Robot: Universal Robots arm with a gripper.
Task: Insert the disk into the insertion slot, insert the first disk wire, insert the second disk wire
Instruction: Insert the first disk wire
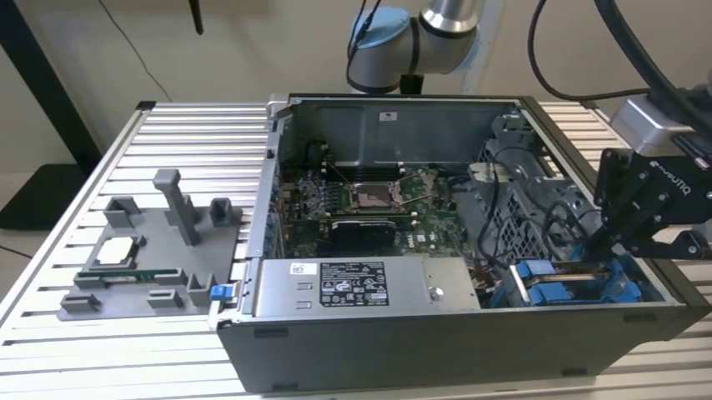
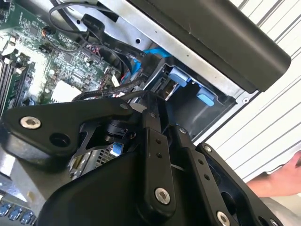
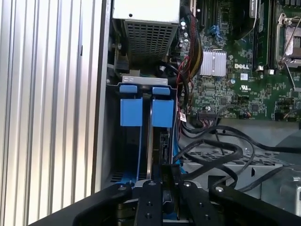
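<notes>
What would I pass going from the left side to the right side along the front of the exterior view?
Grey fixture tray → silver power supply box → insertion slot with blue rails.

I see a plain cream wall [image 1: 256,42] | my ribbed silver metal table [image 1: 112,350] | a black leaning pole [image 1: 50,96] beside it

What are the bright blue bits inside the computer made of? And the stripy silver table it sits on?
The blue tabs look like plastic: one solid bright colour, with smooth moulded shapes and a soft, dull shine. The table looks like bare metal, probably aluminium: it is pale silver, with long straight ribs that catch the light. I can't be sure of the exact metal from its look alone.
</notes>
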